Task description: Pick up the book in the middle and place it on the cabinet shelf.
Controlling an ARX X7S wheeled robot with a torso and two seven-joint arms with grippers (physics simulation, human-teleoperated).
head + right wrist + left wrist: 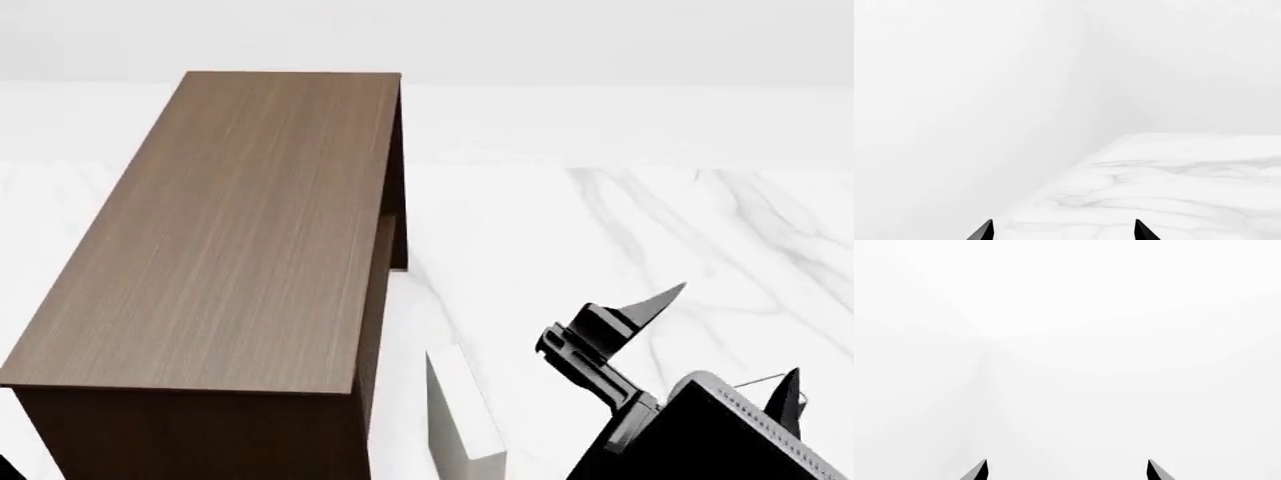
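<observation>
The cabinet shelf (227, 240) is a big brown wood-grain box with a flat top, filling the left of the head view. Just right of its near corner a pale grey-white book (465, 420) stands on edge on the marble; I cannot tell whether it is the book in the middle, and the picture's edge cuts it off. My right gripper (729, 338) hovers open to the right of that book, apart from it. The right wrist view has its gripper (1064, 230) with jaws wide and nothing between. My left gripper (1067, 469) is open too, facing blank white.
The white marble table (641, 230) stretches right of the cabinet, and its edge (1074, 170) appears in the right wrist view against a white wall. A dark recess (395, 225) opens in the cabinet's right side.
</observation>
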